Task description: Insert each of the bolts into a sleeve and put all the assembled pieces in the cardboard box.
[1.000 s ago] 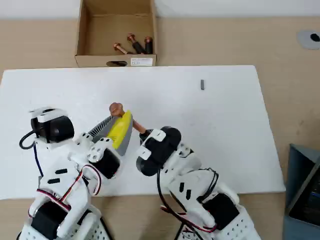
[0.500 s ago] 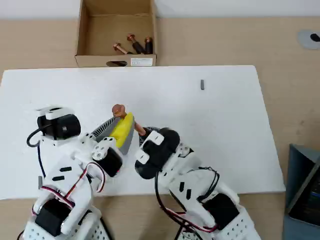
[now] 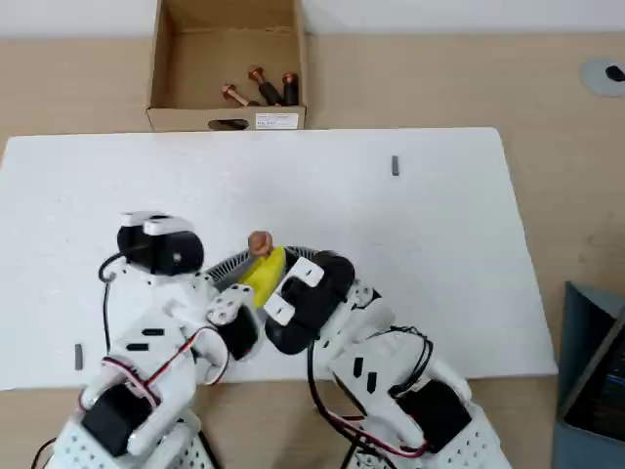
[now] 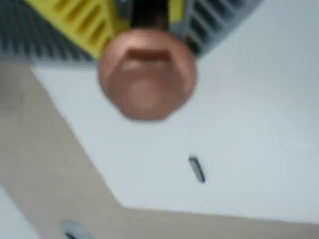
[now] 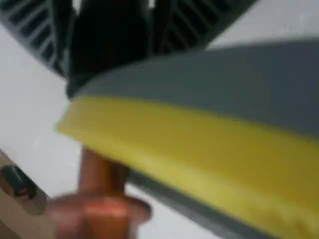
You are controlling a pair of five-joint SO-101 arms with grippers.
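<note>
Above the white table [image 3: 439,283], well apart from the cardboard box [image 3: 195,118], we see the left pincer [image 3: 253,260] clenched on the copper bolt [image 4: 147,74] just behind its head. The right pincer [image 5: 112,74] seems to grip a dark sleeve [image 5: 107,35]. We judge both pieces light, stiff and smooth, best held by the shank with the head free.

Copper-coloured bolt [image 4: 146,74] (head stepped, a hex on a wider round flange). Left end effector [image 3: 254,262] yellow with slots on one side, grey with ribs on the other. White sheet [image 3: 410,244] over tan counter [image 3: 547,98]; brown cardboard box [image 3: 156,59]; white arms [image 3: 381,362] with black motors [image 3: 161,249] and red, black, white wires [image 3: 146,362].
</note>
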